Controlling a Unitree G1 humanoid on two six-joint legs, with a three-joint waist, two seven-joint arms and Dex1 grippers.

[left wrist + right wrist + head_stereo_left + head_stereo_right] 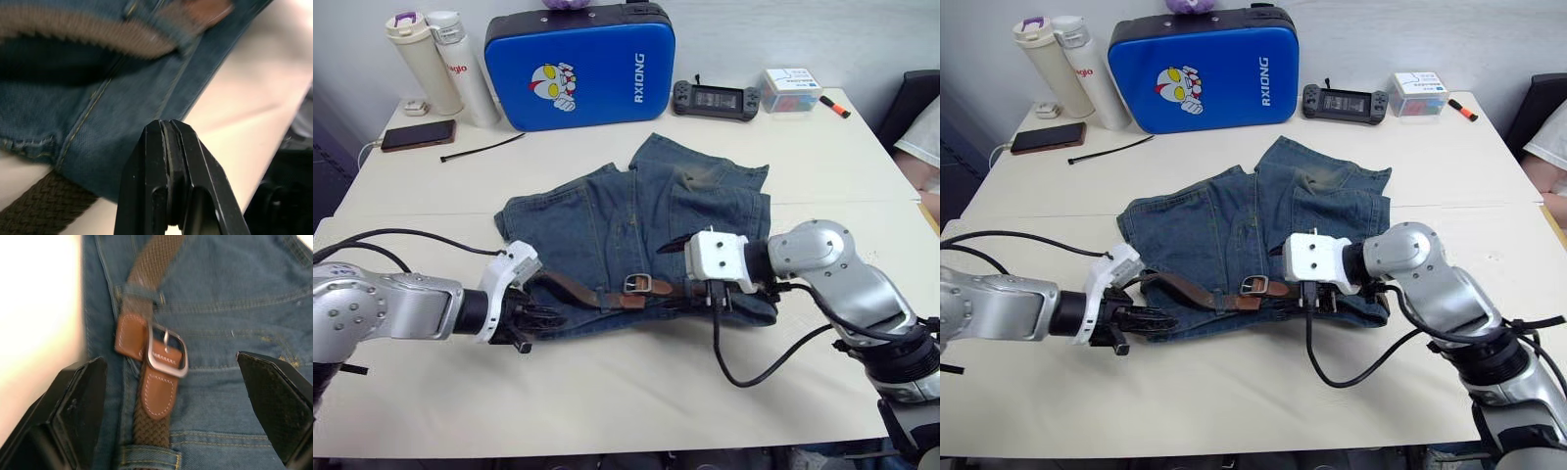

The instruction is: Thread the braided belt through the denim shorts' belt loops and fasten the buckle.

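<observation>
The denim shorts (636, 206) lie flat in the middle of the table, waistband toward me. Along the waistband runs the braided belt (578, 289), which passes under belt loops (142, 291). The silver buckle (166, 350) is unfastened, and the brown leather tip lies beside it. My right gripper (171, 396) is open wide just over the buckle, one finger on either side, touching nothing. At the shorts' left waist corner my left gripper (166, 127) is shut with nothing between its fingers, just above the denim hem, with a braided stretch (44, 205) beside it.
Along the back of the table are a blue case (578, 64), two bottles (426, 59), a phone (416, 135), a thin black cable tie (480, 149), a game console (717, 98), a small box (790, 88) and an orange marker (834, 106). Bare table (607, 392) lies in front of the shorts.
</observation>
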